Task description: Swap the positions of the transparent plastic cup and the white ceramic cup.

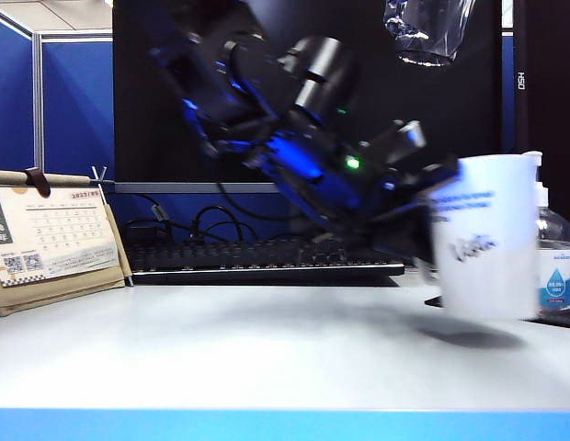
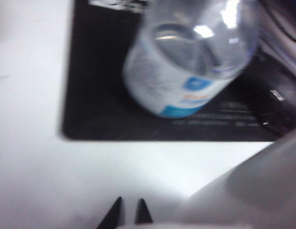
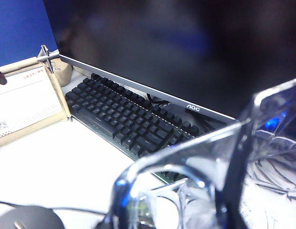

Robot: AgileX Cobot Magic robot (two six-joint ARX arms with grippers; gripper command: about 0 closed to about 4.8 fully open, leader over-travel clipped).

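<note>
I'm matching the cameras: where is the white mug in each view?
Exterior view: white ceramic cup at right, lifted, at the left gripper.
Left wrist view: its pale blurred wall beside the shut fingertips.
Right wrist view: not in it; right gripper holds the transparent plastic cup.
Shared landmark: sanitizer bottle, exterior and left wrist.

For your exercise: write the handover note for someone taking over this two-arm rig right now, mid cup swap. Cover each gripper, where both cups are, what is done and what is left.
Left gripper: shut on the white ceramic cup, carried off the table on the right of the exterior view, beside the sanitizer bottle.
Right gripper: not seen directly; its wrist view is filled by the transparent plastic cup, held up in front of the keyboard, so it reads as shut on it.
Done: both cups lifted.
Left: set each cup down on the other's spot, release, withdraw. Neither cup is placed yet.
</note>
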